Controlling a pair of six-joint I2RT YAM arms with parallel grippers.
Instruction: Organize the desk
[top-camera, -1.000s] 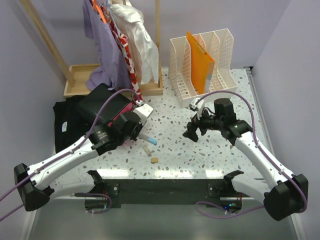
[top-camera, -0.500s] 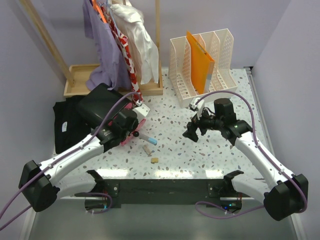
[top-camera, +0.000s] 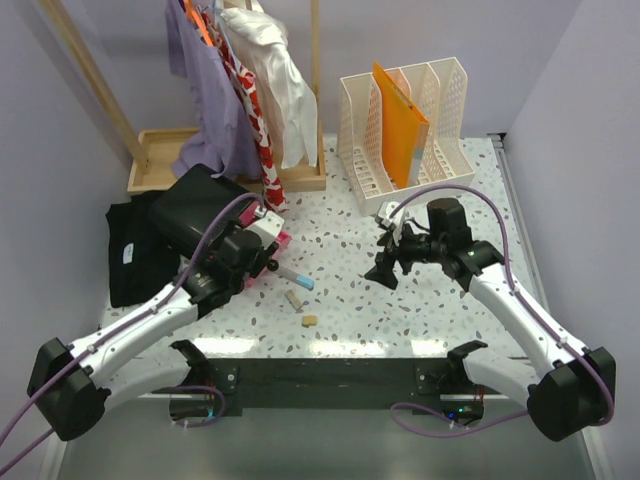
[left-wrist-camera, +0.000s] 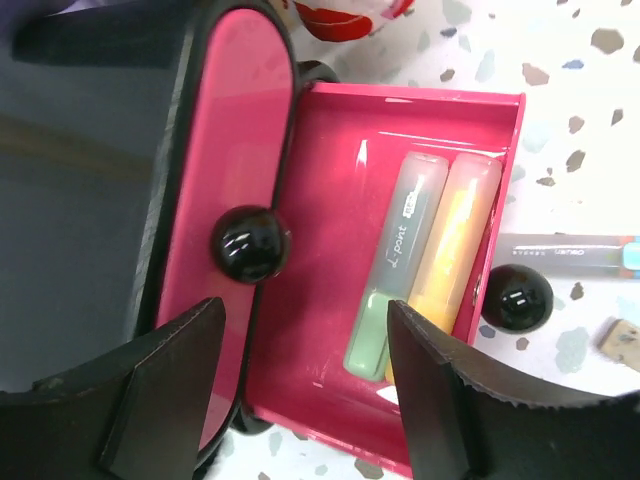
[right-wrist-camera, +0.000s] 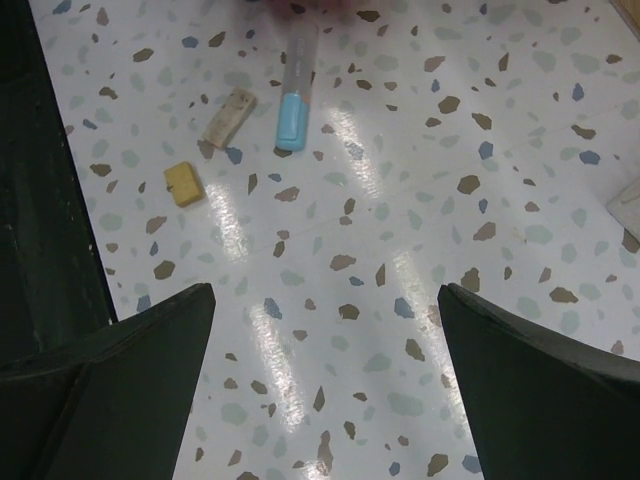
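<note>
The desk (top-camera: 350, 300) is white speckled terrazzo. A black organiser box (top-camera: 195, 205) stands at its left with a pink drawer (left-wrist-camera: 330, 300) pulled out. In the drawer lie a green highlighter (left-wrist-camera: 395, 270) and an orange highlighter (left-wrist-camera: 450, 260). My left gripper (left-wrist-camera: 300, 370) hangs open right above the drawer with nothing between its fingers. A blue-capped marker (top-camera: 297, 277) lies on the desk beside the drawer. A beige eraser (right-wrist-camera: 228, 115) and a yellow eraser (right-wrist-camera: 183, 184) lie close to it. My right gripper (right-wrist-camera: 325, 370) hovers open over bare desk right of centre.
A white file rack (top-camera: 440, 110) with an orange folder (top-camera: 400, 125) stands at the back right. Hanging clothes (top-camera: 250, 90) on a wooden rack and a wooden tray (top-camera: 160, 160) are at the back left. Black cloth (top-camera: 135, 250) lies at the left edge.
My left gripper's jaws have opened wide, and the left arm has shifted left and toward the back, over the pink drawer. The right arm has hardly moved.
</note>
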